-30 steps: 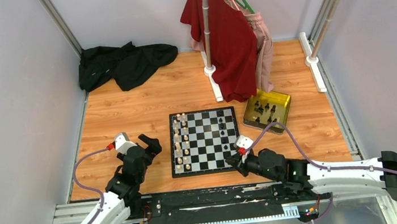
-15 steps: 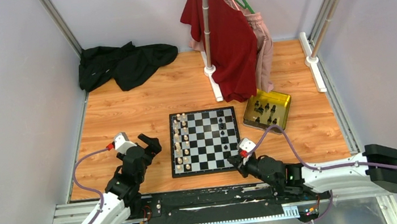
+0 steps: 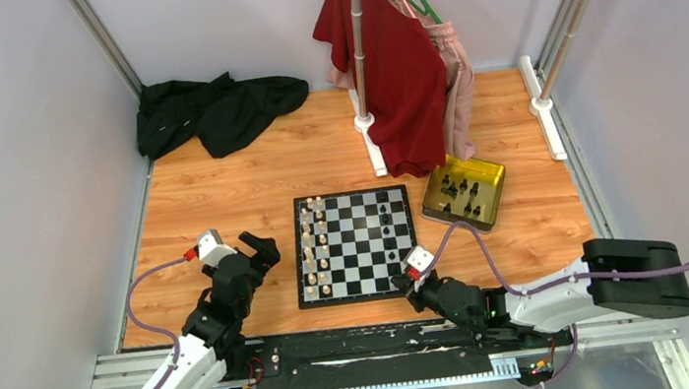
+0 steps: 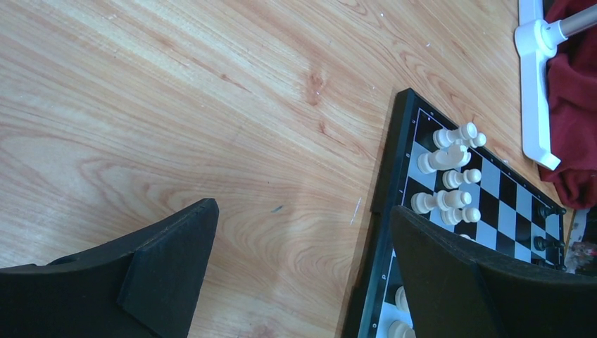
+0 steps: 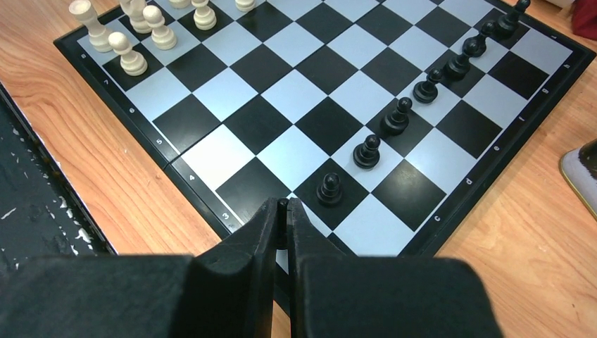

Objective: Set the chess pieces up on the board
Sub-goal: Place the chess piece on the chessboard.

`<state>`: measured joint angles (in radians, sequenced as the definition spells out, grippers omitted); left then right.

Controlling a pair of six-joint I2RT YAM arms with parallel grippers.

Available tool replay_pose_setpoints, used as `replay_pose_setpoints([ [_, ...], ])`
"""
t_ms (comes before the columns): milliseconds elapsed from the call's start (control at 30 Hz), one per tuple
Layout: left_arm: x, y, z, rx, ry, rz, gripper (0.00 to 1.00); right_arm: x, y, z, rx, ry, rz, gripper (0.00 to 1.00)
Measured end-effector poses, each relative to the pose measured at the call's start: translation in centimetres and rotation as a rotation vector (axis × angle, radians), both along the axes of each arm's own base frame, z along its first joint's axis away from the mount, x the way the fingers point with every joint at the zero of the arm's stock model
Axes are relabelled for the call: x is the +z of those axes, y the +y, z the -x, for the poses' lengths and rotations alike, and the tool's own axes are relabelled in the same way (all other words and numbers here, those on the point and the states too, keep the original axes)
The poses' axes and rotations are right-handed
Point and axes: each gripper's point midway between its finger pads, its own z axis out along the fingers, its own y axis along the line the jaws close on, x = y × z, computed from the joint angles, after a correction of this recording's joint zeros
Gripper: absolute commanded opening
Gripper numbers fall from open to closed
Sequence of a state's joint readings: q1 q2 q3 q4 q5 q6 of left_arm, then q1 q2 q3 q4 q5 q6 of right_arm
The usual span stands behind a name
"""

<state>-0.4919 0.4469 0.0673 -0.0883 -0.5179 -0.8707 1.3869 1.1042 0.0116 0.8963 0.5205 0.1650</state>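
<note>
The board point(image 3: 361, 295) lies mid-table. Cream-white chess pieces point(image 3: 315, 248) stand in its two left columns, and a row of black pawns point(image 3: 385, 224) stands near its right side. My right gripper point(image 3: 403, 284) is at the board's near right corner. In the right wrist view it point(image 5: 282, 205) is shut on a small black piece point(image 5: 282, 211) low over a near-edge square, just beside the closest black pawn point(image 5: 329, 189). My left gripper point(image 3: 263, 250) is open and empty over bare wood left of the board, its jaws wide apart in the left wrist view point(image 4: 303, 215).
A yellow-gold tray point(image 3: 494, 176) with several black pieces lies right of the board. A clothes stand point(image 3: 366, 102) with red and pink garments is behind the board. A black cloth heap point(image 3: 211, 110) lies at the far left. A black rail point(image 3: 359, 342) runs along the near edge.
My right arm has swung, its elbow moving left, and the right gripper has shifted slightly left and nearer along the board's near right corner. The left arm has not moved.
</note>
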Motion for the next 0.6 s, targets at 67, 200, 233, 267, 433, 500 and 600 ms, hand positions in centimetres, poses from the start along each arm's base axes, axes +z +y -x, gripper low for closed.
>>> replay_pose_setpoints([
  [67, 0.02, 0.00, 0.00, 0.000, -0.001, 0.001, 0.99, -0.21, 0.15, 0.06, 0.000, -0.002, 0.004, 0.00],
  [200, 0.12, -0.02, -0.04, 0.000, -0.005, 0.003, 0.99, -0.25, 0.41, 0.10, -0.002, -0.008, -0.003, 0.00],
  [233, 0.14, -0.03, -0.05, 0.000, -0.006, 0.003, 0.99, -0.21, 0.47, 0.10, -0.003, -0.011, -0.007, 0.00],
  [267, 0.15, -0.04, -0.06, 0.000, -0.007, 0.004, 0.99, -0.18, 0.52, 0.11, -0.004, -0.012, -0.009, 0.00],
  [433, 0.17, -0.04, -0.06, 0.000, -0.007, 0.004, 0.99, 0.01, 0.72, 0.29, -0.005, -0.020, -0.019, 0.00],
  [500, 0.17, -0.04, -0.06, 0.000, -0.007, 0.004, 0.99, 0.10, 0.77, 0.34, -0.006, -0.023, -0.023, 0.00],
  [600, 0.17, -0.03, -0.06, 0.000, -0.007, 0.004, 0.99, 0.18, 0.78, 0.33, -0.011, -0.026, -0.027, 0.00],
])
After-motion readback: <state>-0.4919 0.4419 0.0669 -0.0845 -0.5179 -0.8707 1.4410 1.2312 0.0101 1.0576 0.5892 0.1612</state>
